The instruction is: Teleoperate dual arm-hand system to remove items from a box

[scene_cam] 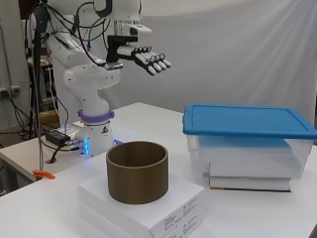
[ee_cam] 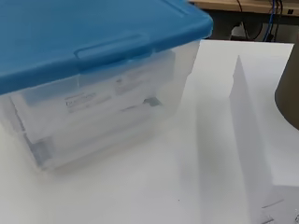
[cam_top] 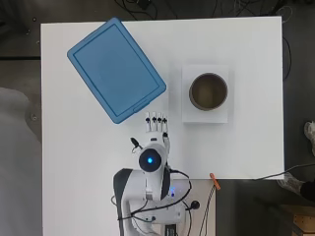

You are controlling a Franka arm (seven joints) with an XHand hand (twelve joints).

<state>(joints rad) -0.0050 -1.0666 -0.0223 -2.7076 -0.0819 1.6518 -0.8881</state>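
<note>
Hand [scene_cam: 148, 58] raised well above the white table [cam_top: 78, 147], fingers [cam_top: 156, 123] straight and spread a little, released and holding nothing; palm turned downward in the side view, fingertips directed toward the box. Seen from overhead, fingers stopping just short of the near corner of the blue lid [cam_top: 115, 69], apart from it, nothing touched. Clear plastic storage box [scene_cam: 247, 158] resting on the table at the far left part of the overhead view, turned at an angle to the table edges, lid shut on top and covering the whole opening. Through the clear wall, flat stacked items [scene_cam: 247, 173] visible inside, looking like books or reams with white and dark edges; exact kind not clear. In the wrist view, box corner [ee_cam: 93, 116] close up, a raised handle ridge on the lid edge [ee_cam: 110, 44], printed labels showing dimly through the wall, too blurred to make out. Right of the box in the overhead view, a white stack of paper packs [cam_top: 205, 115] lying flat on the table, well apart from the box. On top of that stack, a brown open cylinder [scene_cam: 137, 171] standing upright, hollow, its inside appearing empty from overhead. White arm [scene_cam: 84, 74] rising from its base at the near table edge, cables hanging around it. An orange clamp [cam_top: 215, 181] at the table edge beside the base.
</note>
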